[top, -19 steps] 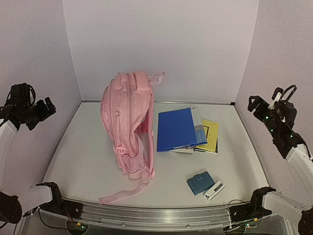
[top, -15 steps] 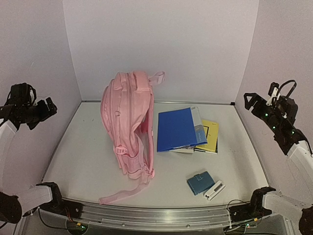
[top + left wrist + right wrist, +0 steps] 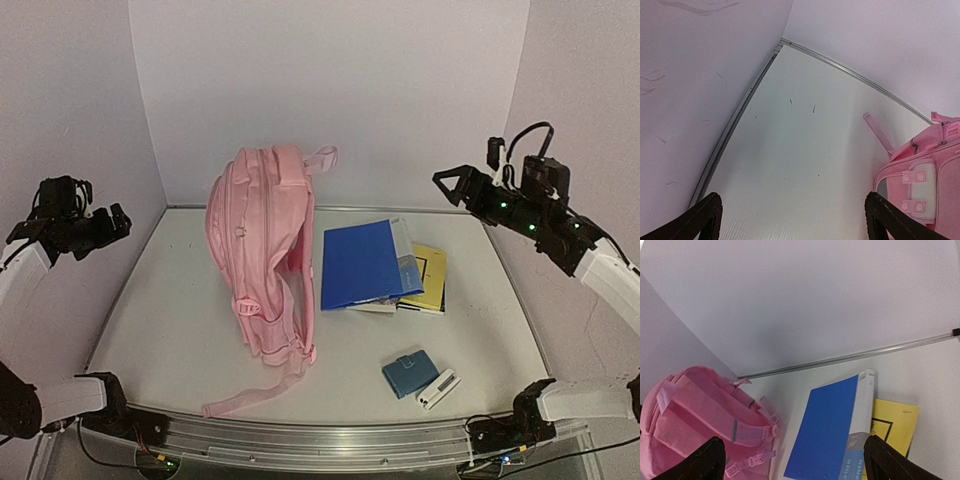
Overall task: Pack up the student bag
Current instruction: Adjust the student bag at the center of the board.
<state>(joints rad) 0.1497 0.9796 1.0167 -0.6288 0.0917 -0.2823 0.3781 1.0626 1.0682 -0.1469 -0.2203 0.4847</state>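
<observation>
The student bag, a large light-pink backpack, stands on its side left of the table's middle, its strap trailing toward the near edge. A corner of the student bag shows at the right of the left wrist view, and its strapped side at the lower left of the right wrist view. My left gripper hovers open near the left wall, apart from the bag; its open jaws frame bare table. My right gripper hangs open high over the back right, its jaws spanning the blue folder far below.
A blue folder lies on a yellow book right of the bag. A small blue case and a white device lie near the front right. Walls close in on the left, back and right.
My right arm has swung from the right wall leftward and up, out over the back right of the table. My left gripper has shifted slightly right and down.
</observation>
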